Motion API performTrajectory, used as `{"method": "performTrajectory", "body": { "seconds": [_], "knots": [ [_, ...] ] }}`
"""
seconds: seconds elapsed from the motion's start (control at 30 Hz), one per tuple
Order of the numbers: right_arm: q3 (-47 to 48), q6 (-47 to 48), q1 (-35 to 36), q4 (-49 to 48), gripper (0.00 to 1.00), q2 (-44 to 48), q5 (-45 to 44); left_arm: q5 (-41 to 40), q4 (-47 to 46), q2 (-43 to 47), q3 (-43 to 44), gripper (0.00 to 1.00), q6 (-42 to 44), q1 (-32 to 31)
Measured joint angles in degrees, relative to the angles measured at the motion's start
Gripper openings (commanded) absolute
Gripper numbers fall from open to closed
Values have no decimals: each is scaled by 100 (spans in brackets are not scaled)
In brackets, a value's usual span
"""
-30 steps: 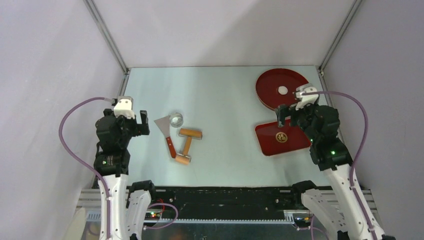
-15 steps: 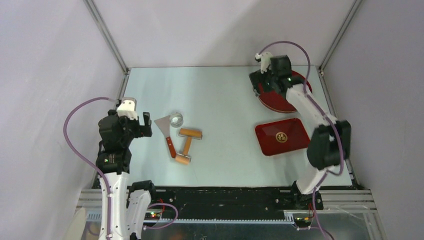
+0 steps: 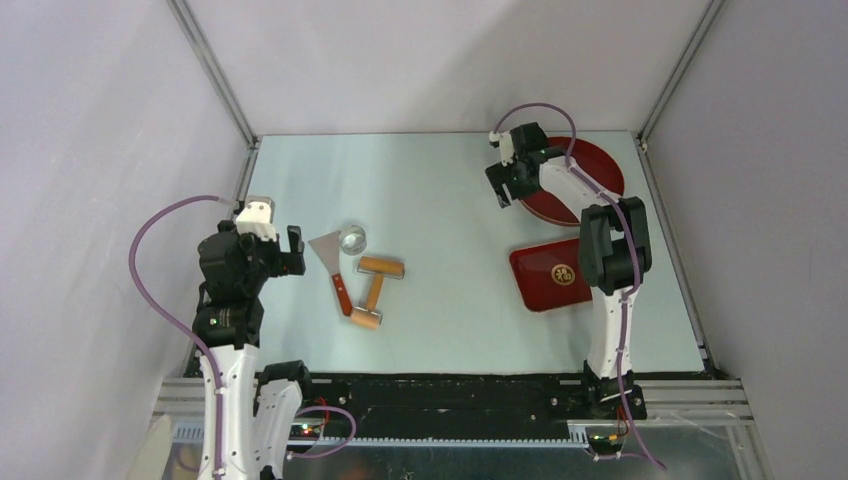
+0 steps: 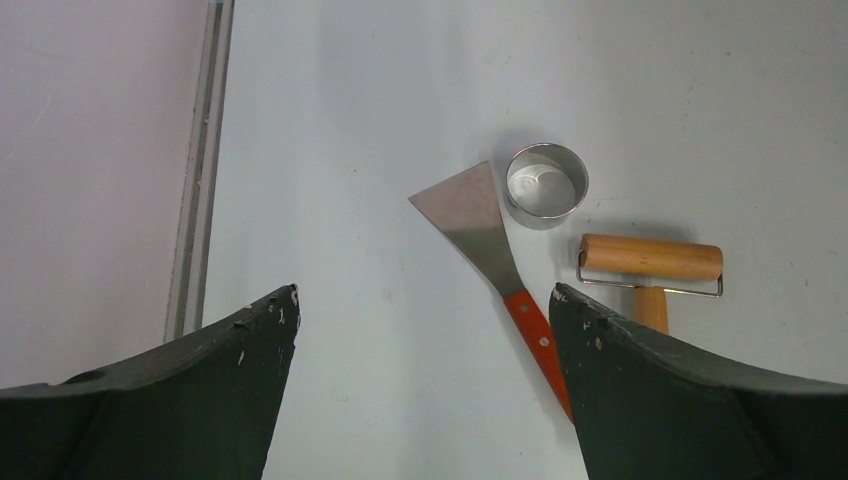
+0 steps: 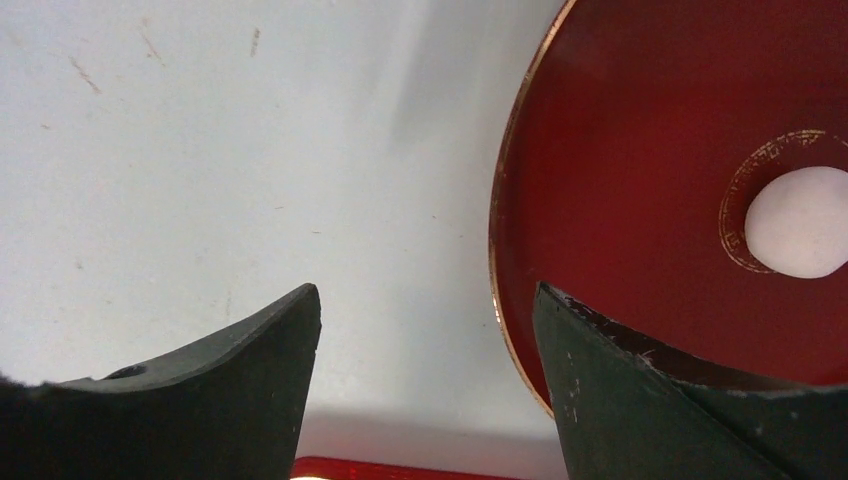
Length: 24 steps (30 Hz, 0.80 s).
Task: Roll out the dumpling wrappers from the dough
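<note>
The dough point(image 5: 797, 222) is a small white ball at the middle of the round red plate point(image 5: 640, 150). In the top view my right arm hides it. My right gripper point(image 5: 425, 295) is open and empty. It hovers over the plate's left rim point(image 3: 605, 165), with the dough to the right of its jaws. In the top view the right gripper point(image 3: 507, 192) is a little right of the middle of the table. My left gripper point(image 4: 425, 295) is open and empty at the left point(image 3: 293, 252), above bare table. No dumpling wrappers are in view.
A metal ring cutter point(image 4: 545, 185), a red-handled scraper point(image 4: 500, 260) and a wooden roller point(image 4: 650, 262) lie just right of my left gripper. A rectangular red tray point(image 3: 555, 275) sits in front of the round plate. Frame walls bound the table.
My right arm has reached out from above the rectangular tray to the far round plate, then shifted left over its left rim. My left arm has barely moved.
</note>
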<state>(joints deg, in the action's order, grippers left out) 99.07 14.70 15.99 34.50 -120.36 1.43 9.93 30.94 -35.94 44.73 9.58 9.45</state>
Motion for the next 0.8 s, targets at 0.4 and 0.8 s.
{"method": "performTrajectory", "body": {
  "seconds": [0.4,0.8],
  "knots": [
    [-20,413,-168,142,62,-522,-57,33,0,0,0,98,13,0],
    [-48,807,-55,295,46,-577,223,31,-2,4,0,98,55,-2]
  ]
}}
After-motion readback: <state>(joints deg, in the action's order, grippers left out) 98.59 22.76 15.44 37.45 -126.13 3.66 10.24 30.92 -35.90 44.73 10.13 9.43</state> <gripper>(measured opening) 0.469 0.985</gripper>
